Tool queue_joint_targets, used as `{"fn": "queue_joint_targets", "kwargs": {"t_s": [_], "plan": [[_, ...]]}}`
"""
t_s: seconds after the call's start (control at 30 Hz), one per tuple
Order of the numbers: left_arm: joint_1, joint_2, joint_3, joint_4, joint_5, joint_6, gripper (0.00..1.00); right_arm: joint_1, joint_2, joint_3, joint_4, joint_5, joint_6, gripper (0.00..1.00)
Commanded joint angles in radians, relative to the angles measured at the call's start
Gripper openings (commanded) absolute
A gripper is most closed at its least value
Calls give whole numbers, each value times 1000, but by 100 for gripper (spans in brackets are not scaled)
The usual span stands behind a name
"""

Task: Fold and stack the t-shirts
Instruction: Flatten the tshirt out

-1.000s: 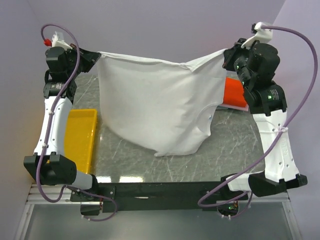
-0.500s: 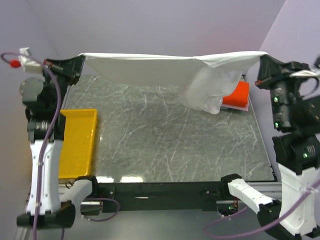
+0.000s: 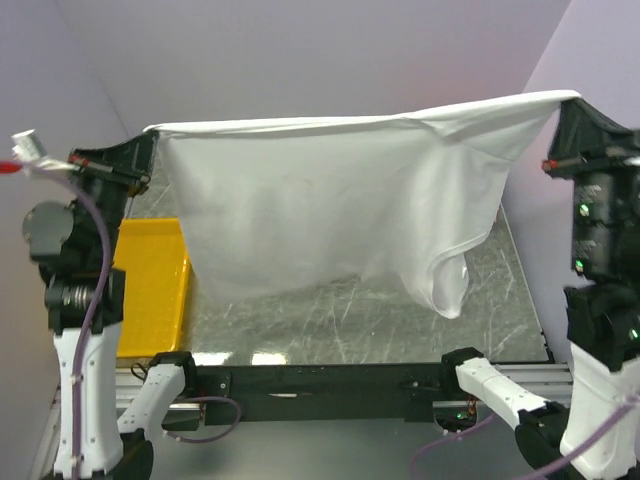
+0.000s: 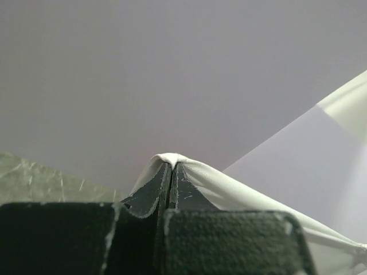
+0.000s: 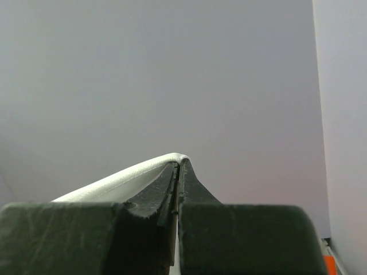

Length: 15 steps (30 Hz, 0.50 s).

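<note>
The large white t-shirt (image 3: 320, 200) hangs spread between both raised arms, above the table, its lower edge and one sleeve dangling toward the marble surface. My left gripper (image 3: 150, 135) is shut on its left top corner, with white cloth (image 4: 172, 159) folded over the closed fingertips. My right gripper (image 3: 568, 100) is shut on its right top corner, with a white hem (image 5: 143, 169) running off to the left. The folded orange-red, pink and blue shirts are hidden behind the hanging cloth in the top view; only an orange sliver (image 5: 331, 264) shows in the right wrist view.
A yellow plastic tray (image 3: 150, 290) sits on the left side of the grey marble table (image 3: 350, 320). The arm bases and black frame run along the near edge. Lilac walls close in behind and on both sides.
Both arms have moved farther apart and higher. The white shirt, stretched flat and horizontal half a second ago, now hangs down as a wide sheet covering the back of the table.
</note>
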<state>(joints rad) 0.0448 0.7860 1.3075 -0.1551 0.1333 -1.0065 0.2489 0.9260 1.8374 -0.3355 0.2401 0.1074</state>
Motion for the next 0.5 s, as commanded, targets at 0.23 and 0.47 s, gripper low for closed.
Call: {"fn": "queue_joint_targets", "kwargs": {"t_s": [0.23,0.47], "plan": [[-22,527,-93,72,98,129,0,-89,379,-280,183,-53,-17,0],[-86,912,67,86,141,222,60,-158,934,-25,-21,-297,60,55]]}}
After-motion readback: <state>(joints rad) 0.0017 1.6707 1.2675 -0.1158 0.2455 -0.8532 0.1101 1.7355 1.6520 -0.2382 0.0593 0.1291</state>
